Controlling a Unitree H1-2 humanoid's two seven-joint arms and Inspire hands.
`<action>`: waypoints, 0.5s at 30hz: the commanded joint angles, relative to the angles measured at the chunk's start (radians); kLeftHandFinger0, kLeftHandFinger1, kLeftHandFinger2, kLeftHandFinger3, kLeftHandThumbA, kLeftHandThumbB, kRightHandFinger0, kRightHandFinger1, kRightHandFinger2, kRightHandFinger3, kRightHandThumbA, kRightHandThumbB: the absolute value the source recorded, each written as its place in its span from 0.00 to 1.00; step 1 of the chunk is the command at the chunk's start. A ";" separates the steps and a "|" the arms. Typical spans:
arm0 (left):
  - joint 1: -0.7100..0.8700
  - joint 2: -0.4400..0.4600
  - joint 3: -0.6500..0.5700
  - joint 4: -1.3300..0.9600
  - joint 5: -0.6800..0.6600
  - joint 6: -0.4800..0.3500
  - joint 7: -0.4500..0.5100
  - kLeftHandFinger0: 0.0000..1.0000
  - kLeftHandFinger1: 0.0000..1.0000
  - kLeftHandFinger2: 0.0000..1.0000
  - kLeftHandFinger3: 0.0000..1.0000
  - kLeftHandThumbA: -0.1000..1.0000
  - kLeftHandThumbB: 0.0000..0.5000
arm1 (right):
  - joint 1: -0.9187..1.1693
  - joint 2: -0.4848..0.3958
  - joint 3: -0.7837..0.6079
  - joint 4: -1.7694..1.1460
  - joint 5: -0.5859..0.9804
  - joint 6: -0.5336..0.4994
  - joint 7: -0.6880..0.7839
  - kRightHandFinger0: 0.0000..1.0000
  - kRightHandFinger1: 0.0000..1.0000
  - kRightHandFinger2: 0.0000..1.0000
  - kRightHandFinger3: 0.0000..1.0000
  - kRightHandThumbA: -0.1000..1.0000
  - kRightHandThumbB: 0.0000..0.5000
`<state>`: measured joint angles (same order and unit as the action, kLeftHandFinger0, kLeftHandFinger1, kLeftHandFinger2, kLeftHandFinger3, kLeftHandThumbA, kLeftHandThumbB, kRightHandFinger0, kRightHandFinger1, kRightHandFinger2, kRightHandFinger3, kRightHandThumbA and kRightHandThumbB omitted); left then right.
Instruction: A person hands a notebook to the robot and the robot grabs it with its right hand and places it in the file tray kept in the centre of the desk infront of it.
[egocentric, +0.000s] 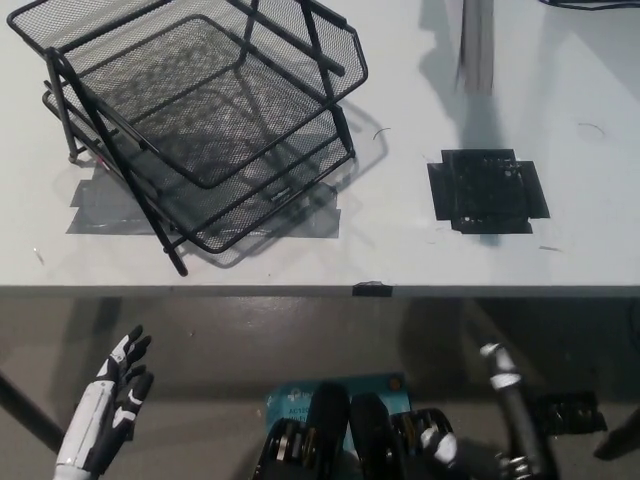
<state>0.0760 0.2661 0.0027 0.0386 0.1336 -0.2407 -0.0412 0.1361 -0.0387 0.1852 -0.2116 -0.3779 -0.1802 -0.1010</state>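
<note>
Head view: file tray (200, 110) (empty) well beyond left hand (110, 405), fingers (133, 350) released.

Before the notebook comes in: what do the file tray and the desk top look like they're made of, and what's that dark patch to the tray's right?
The file tray looks like black wire mesh on a thin metal frame; the desk shows through its weave. The desk appears to be a smooth white matt surface, probably laminate, with only soft shadows. The dark patch seems to be overlapping strips of black tape, slightly glossy. Grey tape lies under the tray.
</note>
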 joint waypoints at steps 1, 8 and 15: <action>0.002 0.011 0.007 -0.013 0.017 -0.057 0.008 0.96 1.00 1.00 1.00 0.95 0.93 | -0.059 0.020 -0.100 -0.204 -0.219 -0.103 -0.160 1.00 1.00 1.00 1.00 1.00 0.63; 0.014 0.009 0.005 -0.014 -0.011 -0.052 -0.010 0.97 1.00 1.00 1.00 0.95 1.00 | -0.207 0.051 -0.189 -0.328 -0.218 0.057 -0.101 1.00 1.00 1.00 1.00 1.00 0.80; 0.016 0.001 -0.004 -0.007 -0.016 -0.069 -0.018 0.98 1.00 1.00 1.00 0.96 1.00 | -0.292 0.078 -0.214 -0.312 -0.155 0.145 -0.054 1.00 1.00 1.00 1.00 1.00 0.82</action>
<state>0.0883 0.2626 0.0032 0.0393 0.1266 -0.2597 -0.0489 -0.1200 0.0264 -0.0148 -0.5021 -0.5338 -0.1015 -0.1695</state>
